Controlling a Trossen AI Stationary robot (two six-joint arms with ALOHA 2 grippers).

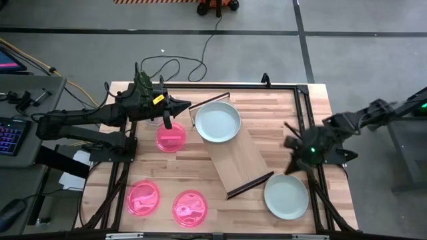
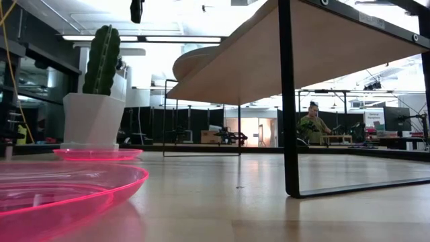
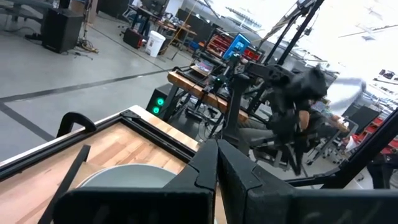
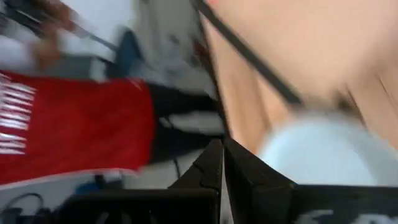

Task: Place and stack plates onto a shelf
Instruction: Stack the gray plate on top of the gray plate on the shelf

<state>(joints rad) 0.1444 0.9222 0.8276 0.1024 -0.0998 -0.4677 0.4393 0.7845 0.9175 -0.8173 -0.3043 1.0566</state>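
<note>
The light-wood shelf (image 1: 239,155) lies slantwise mid-table and stands raised on its dark end brackets (image 2: 289,101). A pale plate (image 1: 217,122) rests on its far end and also shows in the low view (image 2: 191,64). A second pale plate (image 1: 286,197) lies on the table off the shelf's near end. Three pink plates (image 1: 170,138) (image 1: 143,197) (image 1: 190,207) lie on the table's left side. My left gripper (image 1: 185,105) is shut and empty, hovering just left of the shelved plate. My right gripper (image 1: 292,167) is shut and empty, above the table just beyond the second pale plate (image 4: 323,155).
A white pot with a green cactus (image 2: 97,101) stands at the far left, mostly under my left arm in the high view. A dark frame (image 1: 303,120) runs along the table's edges. A person (image 2: 312,121) sits far off in the room behind.
</note>
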